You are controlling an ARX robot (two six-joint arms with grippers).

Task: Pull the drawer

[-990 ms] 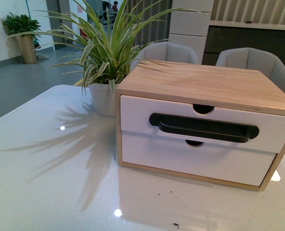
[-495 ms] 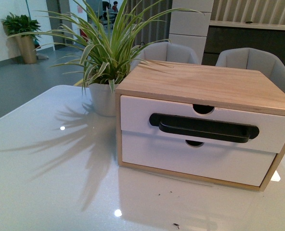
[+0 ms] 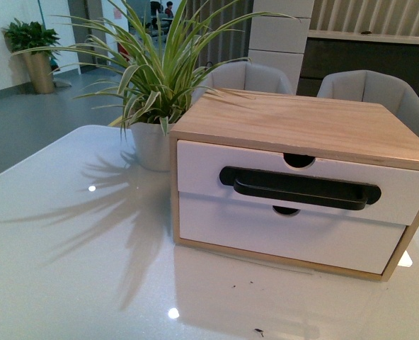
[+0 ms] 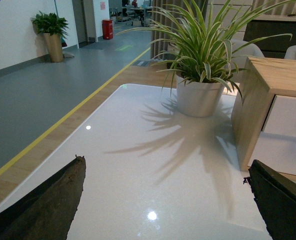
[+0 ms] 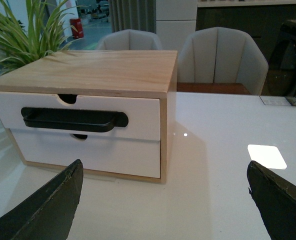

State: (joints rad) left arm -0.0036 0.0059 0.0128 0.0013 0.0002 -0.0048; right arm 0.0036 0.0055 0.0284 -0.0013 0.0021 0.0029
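Observation:
The drawer (image 3: 202, 168) is the upper one in a light wood box (image 3: 294, 120) on the white table. It has a white front, a long black bar handle (image 3: 299, 188) and a semicircular notch (image 3: 298, 160) in its top edge. Its front stands about level with the box frame, so its inside is hidden. The right wrist view shows the drawer (image 5: 143, 111) and its handle (image 5: 73, 120) ahead of my open right gripper (image 5: 164, 170), well apart. My left gripper (image 4: 165, 167) is open over bare table, with the box's corner (image 4: 250, 115) off to one side. Neither arm shows in the front view.
Below the drawer is a white drawer front without a handle (image 3: 280, 237). A potted plant (image 3: 153, 142) stands against the box's left side, and its leaves reach over the top. Grey chairs (image 3: 369, 95) stand behind the table (image 3: 68, 269). The table's left edge (image 4: 63, 145) drops to the floor.

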